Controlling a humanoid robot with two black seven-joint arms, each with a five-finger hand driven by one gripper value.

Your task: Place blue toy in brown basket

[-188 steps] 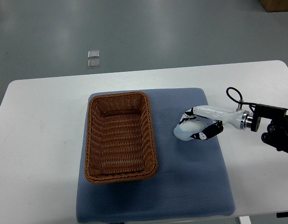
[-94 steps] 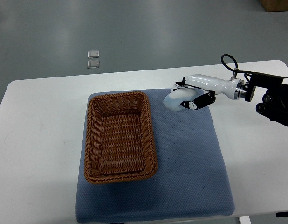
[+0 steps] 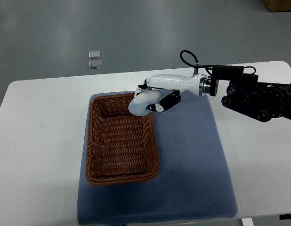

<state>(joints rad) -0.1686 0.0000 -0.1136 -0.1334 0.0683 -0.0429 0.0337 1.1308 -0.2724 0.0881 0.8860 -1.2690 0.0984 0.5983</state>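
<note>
Since a second ago our right hand [image 3: 152, 99] has swung left over the mat; fingers clamped on the blue toy [image 3: 141, 103], now above the brown basket [image 3: 121, 176] far-right corner. Release comes next.

A white worktop [image 3: 42, 141] with rounded corners carries a blue mat [image 3: 192, 169]. Beyond it lies a glossy grey floor [image 3: 136, 28] with soft light reflections, two small square plates [image 3: 94, 60], and a brown box corner [image 3: 279, 4].
</note>
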